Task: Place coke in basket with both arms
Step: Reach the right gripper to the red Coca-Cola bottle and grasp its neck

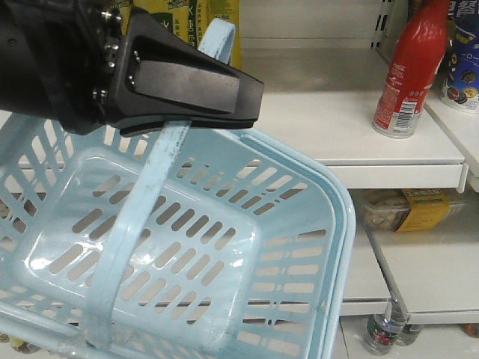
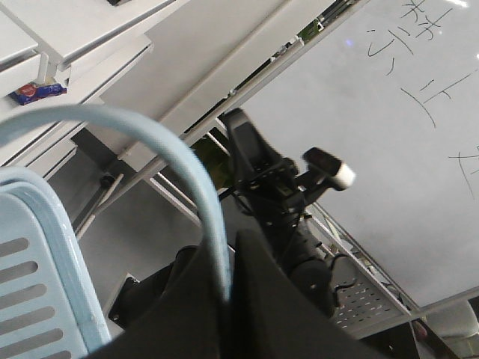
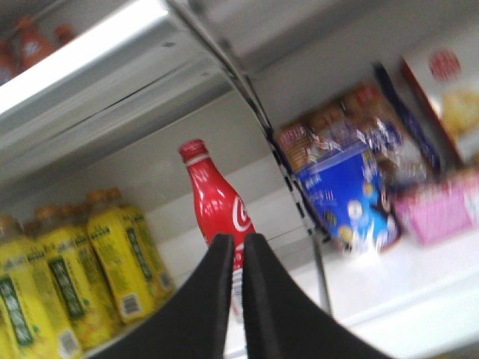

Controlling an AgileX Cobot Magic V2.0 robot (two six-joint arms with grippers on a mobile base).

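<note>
The left gripper point(image 2: 230, 295) clamps the handle point(image 1: 142, 202) of the basket point(image 1: 333, 224), arm reaching in from the left, while both wrist views show the right gripper point(image 3: 238, 258), fingers nearly together on nothing, facing the coke point(image 3: 215, 198) standing far right on the shelf point(image 1: 337, 134).

Red coke point(image 1: 406, 69), pale blue slotted basket point(image 1: 342, 218)

The left gripper point(image 1: 253, 99) lay flat, tip pointing right, with the big black left arm point(image 1: 45, 60) behind it. Its fingers point(image 2: 266, 299) were squeezed tight on the basket handle point(image 1: 157, 164) (the wrist view showed the handle going down between them). The right gripper point(image 3: 238, 241) lay nearly level, tilted up a little, its two fingers point(image 3: 217, 292) almost touching, holding nothing.
</note>
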